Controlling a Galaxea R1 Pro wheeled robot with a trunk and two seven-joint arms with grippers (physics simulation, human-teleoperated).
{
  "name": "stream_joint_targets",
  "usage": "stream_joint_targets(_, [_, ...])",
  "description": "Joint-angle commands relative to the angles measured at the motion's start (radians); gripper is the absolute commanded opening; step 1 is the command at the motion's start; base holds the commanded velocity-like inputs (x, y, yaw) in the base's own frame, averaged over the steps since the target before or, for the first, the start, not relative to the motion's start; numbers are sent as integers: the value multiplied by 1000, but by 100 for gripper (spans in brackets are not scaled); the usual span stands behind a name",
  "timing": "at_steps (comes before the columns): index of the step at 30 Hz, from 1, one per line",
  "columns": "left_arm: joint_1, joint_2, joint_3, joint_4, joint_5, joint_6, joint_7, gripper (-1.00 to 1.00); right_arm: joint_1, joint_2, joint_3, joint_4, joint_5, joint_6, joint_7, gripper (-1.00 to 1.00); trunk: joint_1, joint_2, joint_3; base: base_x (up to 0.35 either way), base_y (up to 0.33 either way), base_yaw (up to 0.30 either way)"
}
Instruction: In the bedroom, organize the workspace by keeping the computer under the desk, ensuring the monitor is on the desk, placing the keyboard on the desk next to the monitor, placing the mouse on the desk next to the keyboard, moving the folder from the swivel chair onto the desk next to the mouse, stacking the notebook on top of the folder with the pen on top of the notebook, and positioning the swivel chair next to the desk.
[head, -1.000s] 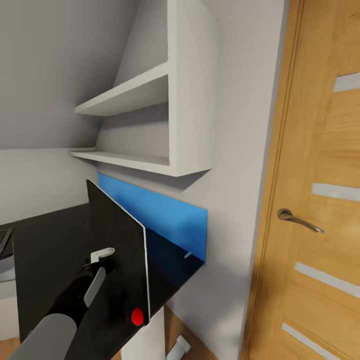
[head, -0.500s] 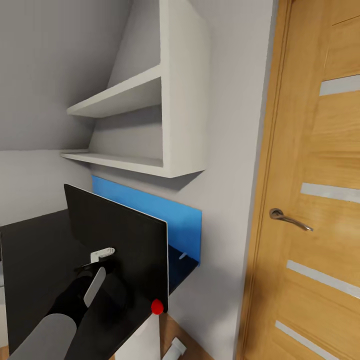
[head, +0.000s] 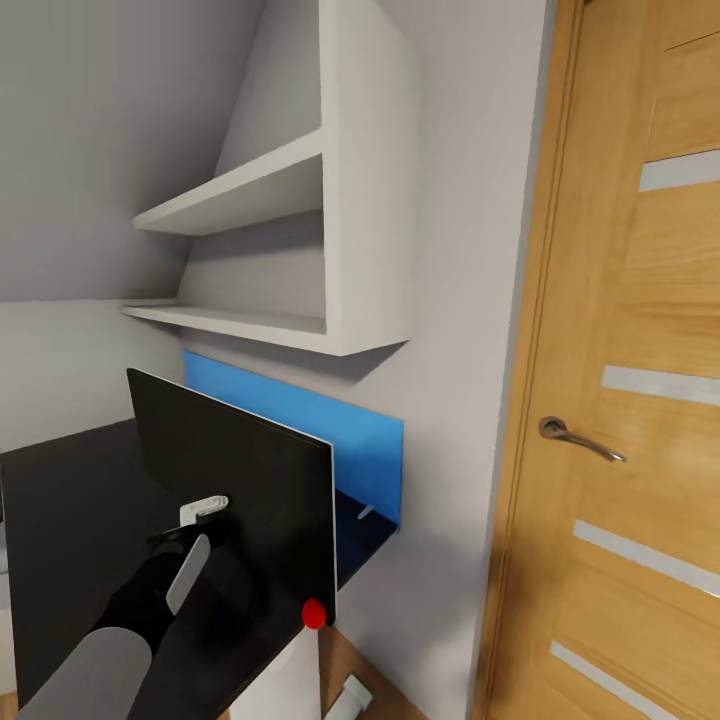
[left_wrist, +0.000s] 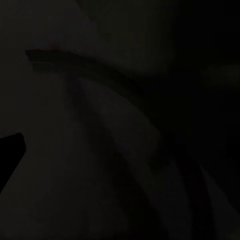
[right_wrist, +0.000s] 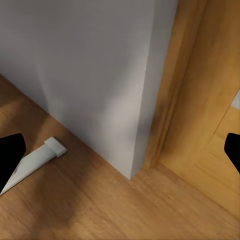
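1. One arm shows in the head view, the left one, coming up from the low left. Its left end effector (head: 203, 512) is right at the lower middle of the monitor (head: 240, 490).
2. I cannot tell if its fingers are spread or pressed together. They look to be touching the monitor or its stand, but the left wrist view is almost all black, so I am not sure.
3. The monitor is a flat black panel. It stands up on the black worktop (head: 70, 500), near the right end, with its long side running left to right. A small red dot (head: 314, 613) sits at its low right corner, close to the worktop's edge.
4. The monitor lies just ahead of the left end effector, so the left arm is the nearer one. I think any push should go back and to the left, away from the edge, or the monitor could tip off.
5. Behind the monitor, a blue panel (head: 350, 440) leans on the wall, under white shelves (head: 300, 260).
6. Farther right is a wooden door (head: 640, 400) with a metal handle (head: 575, 438).
7. The right end effector (right_wrist: 120, 160) hangs low over the wooden floor (right_wrist: 100, 210) by the wall corner. Its dark fingertips (right_wrist: 10, 155) are spread wide and hold nothing.
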Motion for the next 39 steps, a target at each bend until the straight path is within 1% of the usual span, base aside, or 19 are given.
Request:
stream_joint_targets(1, [-1,0,-1,-2,11,2,7,100,-1,-1,-8,2,4,-3,4,100,0,-1,-1,0,0,0])
stream_joint_targets(8, [-1,1,-1,-2,11,2,7,100,-1,1,-8,2,4,-3,4,100,0,-1,-1,-16,4,0])
stream_joint_targets(16, [-1,3,1,0,12,4,7,100,-1,4,-8,2,4,-3,4,100,0,-1,-1,-200,125,0])
stream_joint_targets(21, [-1,9,3,1,12,3,10,100,-1,11,-8,2,3,-3,0,100,0,-1,-2,-193,142,81])
stream_joint_targets(25, [-1,24,5,20,13,2,15,100,-1,19,-8,2,3,-3,-3,100,0,-1,-5,-57,40,200])
stream_joint_targets(29, [-1,36,8,44,13,1,15,100,-1,21,-8,2,3,-3,-4,100,0,-1,-8,-17,12,233])
stream_joint_targets(32, [-1,45,23,67,14,-12,15,100,-1,21,-9,2,2,-2,-4,100,0,-1,-10,-6,4,243])
stream_joint_targets(34, [-1,50,42,90,15,-40,15,100,-1,21,-9,2,2,-2,-4,100,0,-1,-11,-3,2,246])
stream_joint_targets(35, [-1,53,53,108,15,-63,14,100,-1,22,-9,2,2,-2,-4,100,0,-1,-12,-1,1,247])
stream_joint_targets(37, [-1,60,66,137,15,-97,13,100,-1,22,-10,2,2,-1,-4,100,0,-1,-13,-1,1,247])
stream_joint_targets(39, [-1,67,72,155,15,-112,13,100,-1,22,-10,2,2,-1,-4,100,0,-1,-15,-1,0,248])
